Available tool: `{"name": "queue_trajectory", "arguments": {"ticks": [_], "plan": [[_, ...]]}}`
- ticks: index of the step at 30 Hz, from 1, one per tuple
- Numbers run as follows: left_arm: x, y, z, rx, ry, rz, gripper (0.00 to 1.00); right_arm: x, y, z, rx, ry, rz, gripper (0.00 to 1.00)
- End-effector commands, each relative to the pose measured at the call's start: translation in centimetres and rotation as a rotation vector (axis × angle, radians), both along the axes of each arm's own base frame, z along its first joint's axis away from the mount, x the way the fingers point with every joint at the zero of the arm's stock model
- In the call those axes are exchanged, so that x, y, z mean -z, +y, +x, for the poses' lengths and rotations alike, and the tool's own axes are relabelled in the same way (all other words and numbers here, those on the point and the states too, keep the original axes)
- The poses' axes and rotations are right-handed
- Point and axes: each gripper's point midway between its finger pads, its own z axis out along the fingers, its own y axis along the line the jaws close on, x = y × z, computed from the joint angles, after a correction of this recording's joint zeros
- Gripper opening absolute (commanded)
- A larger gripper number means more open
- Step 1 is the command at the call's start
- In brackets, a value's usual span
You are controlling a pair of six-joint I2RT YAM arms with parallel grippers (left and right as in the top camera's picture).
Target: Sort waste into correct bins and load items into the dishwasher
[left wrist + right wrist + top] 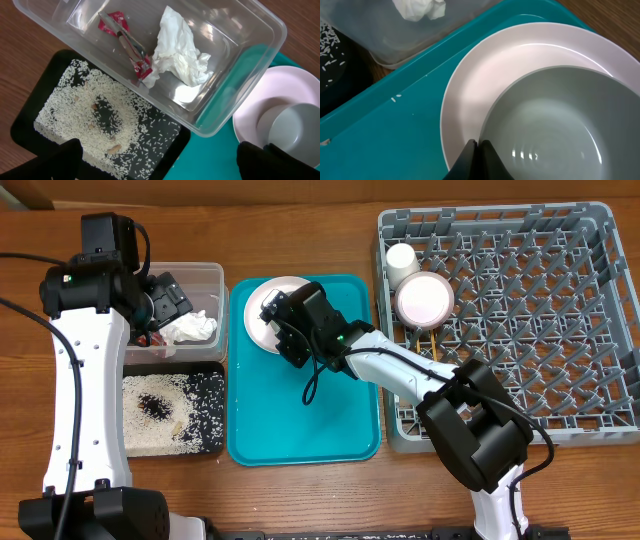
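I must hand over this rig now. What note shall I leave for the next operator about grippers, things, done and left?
Left gripper: open, empty, above the clear tub and black tray.
Right gripper: appears shut on the rim of the grey bowl, which sits on the plate on the teal tray.
Done: napkin and wrapper in the tub; rice in the black tray; cup and second bowl in the rack, probably chopsticks too.
Left: move grey bowl and plate into the rack.

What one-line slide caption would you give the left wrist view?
Clear tub with napkin and red wrapper, beside black tray of rice; grey bowl sits on pink plate on teal tray.
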Motion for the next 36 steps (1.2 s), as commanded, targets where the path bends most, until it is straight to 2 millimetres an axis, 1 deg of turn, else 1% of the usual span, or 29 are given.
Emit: {"name": "queue_trajectory", "arguments": {"ticks": [1,4,7,10,12,14,15,16,19,21,24,26,27,28,29,33,34,36], "plan": [[-0.3,0.2,0.3,0.003,-0.007,0.009,1.0,-9.0,0.6,1.2,0.039,-0.096,0.133,0.04],[-0.3,0.2,0.3,0.003,-0.007,0.009,1.0,-14.1,-0.4,0.0,0.067,-0.112,0.19,0.04],[-0.3,0.2,0.3,0.003,-0.007,0.009,1.0,-18.3,-2.5,-2.6,0.092,-0.085,0.211,0.04],[-0.3,0.2,0.3,0.003,-0.007,0.009,1.0,-21.8,-5.2,-6.0,0.121,-0.032,0.227,0.04],[-0.3,0.2,0.3,0.003,-0.007,0.009,1.0,-23.5,-7.0,-8.1,0.149,0.0,0.235,0.04],[-0.3,0.2,0.3,0.003,-0.007,0.009,1.0,-24.9,-9.0,-10.3,0.19,0.044,0.245,0.04],[-0.3,0.2,0.3,0.003,-0.007,0.009,1.0,-25.4,-10.3,-11.6,0.2,0.06,0.235,0.04],[-0.3,0.2,0.3,0.003,-0.007,0.009,1.0,-25.6,-11.1,-12.3,0.208,0.069,0.228,0.04],[-0.3,0.2,0.3,0.003,-0.008,0.009,1.0,-26.2,-14.2,-14.4,0.259,0.108,0.211,0.04],[-0.3,0.2,0.3,0.003,-0.007,0.009,1.0,-26.3,-16.3,-15.1,0.326,0.144,0.21,0.04],[-0.3,0.2,0.3,0.003,-0.007,0.009,1.0,-26.2,-19.2,-15.4,0.455,0.22,0.24,0.04],[-0.3,0.2,0.3,0.003,-0.008,0.009,1.0,-26.4,-20.0,-15.9,0.461,0.278,0.282,0.04],[-0.3,0.2,0.3,0.003,-0.007,0.009,1.0,-26.6,-20.0,-16.1,0.443,0.317,0.316,0.04],[-0.3,0.2,0.3,0.003,-0.007,0.01,1.0,-26.8,-20.0,-16.2,0.43,0.337,0.339,0.04],[-0.3,0.2,0.3,0.003,-0.007,0.009,1.0,-27.2,-19.9,-16.3,0.402,0.386,0.401,0.04],[-0.3,0.2,0.3,0.003,-0.007,0.009,1.0,-28.4,-19.5,-16.1,0.297,0.468,0.566,0.04],[-0.3,0.2,0.3,0.003,-0.008,0.009,1.0,-28.5,-19.5,-16.0,0.274,0.489,0.602,0.04],[-0.3,0.2,0.3,0.003,-0.007,0.009,1.0,-28.1,-20.0,-15.6,0.264,0.526,0.654,0.04]]}}
